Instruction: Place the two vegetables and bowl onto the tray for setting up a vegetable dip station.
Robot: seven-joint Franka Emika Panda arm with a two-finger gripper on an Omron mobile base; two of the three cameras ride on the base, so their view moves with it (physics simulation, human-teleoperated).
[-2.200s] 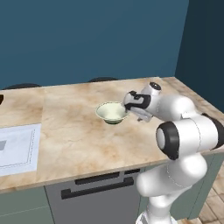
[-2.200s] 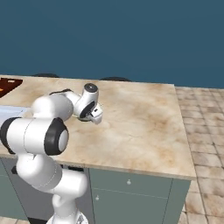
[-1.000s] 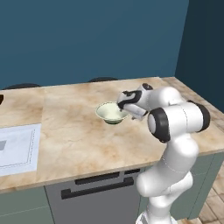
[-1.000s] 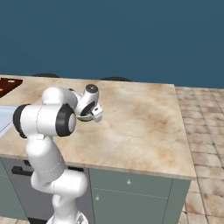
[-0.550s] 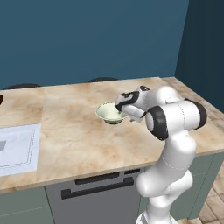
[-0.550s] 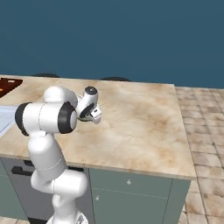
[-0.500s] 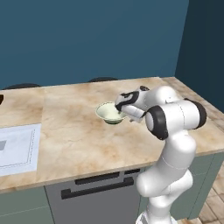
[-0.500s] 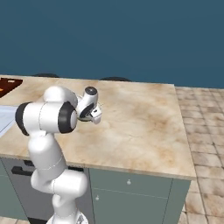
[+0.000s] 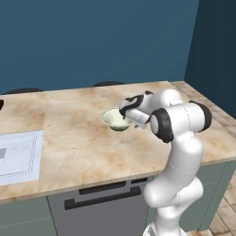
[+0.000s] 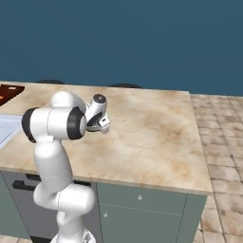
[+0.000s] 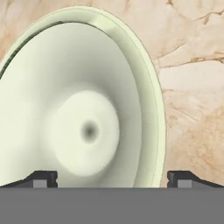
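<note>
At frame center in the left base view, the pale green bowl (image 9: 115, 118) sits on the marble counter (image 9: 78, 143); the gripper (image 11: 113, 177) hangs over its rim, jaws spread wide, holding nothing.

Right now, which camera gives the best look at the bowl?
The hand view: the bowl shows close up, with its inside and rim plain. The left base view shows it partly hidden and small on the counter, beside the end effector. In the right base view the arm hides most of it.
</note>
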